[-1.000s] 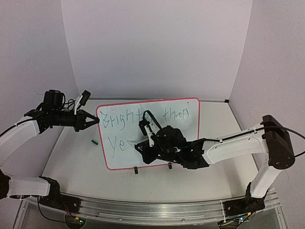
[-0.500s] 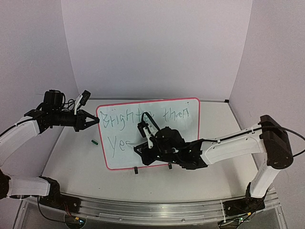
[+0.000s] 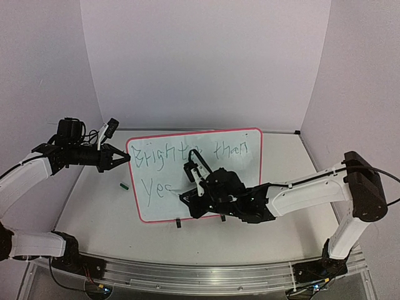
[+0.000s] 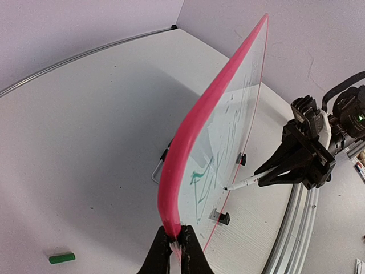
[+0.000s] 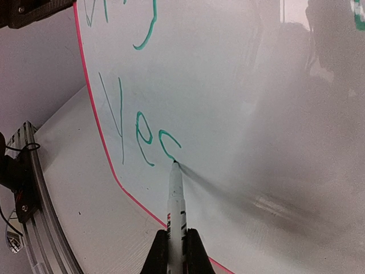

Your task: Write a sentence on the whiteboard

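The whiteboard (image 3: 247,172), white with a red-pink frame (image 4: 194,137), stands tilted up on the table. My left gripper (image 4: 175,242) is shut on its left edge (image 3: 128,157). Green letters of the sentence read "Brigh… than" on the upper line (image 3: 156,155) and "Yes" (image 5: 142,137) below; my right arm hides the upper line's middle. My right gripper (image 5: 175,240) is shut on a white marker (image 5: 175,200). The marker's tip touches the board at the foot of the "s", as the left wrist view also shows on the marker (image 4: 245,182).
A small green marker cap (image 3: 124,185) lies on the table left of the board. Two black clips (image 4: 222,217) sit on the board's lower edge, and a wire stand (image 4: 159,168) props it from behind. White walls enclose the table; a metal rail (image 3: 187,275) runs along the near edge.
An "s" has appeared after "Ye" on the lower line. The right gripper with the marker shifted slightly while drawing it. The left gripper and board stayed put.
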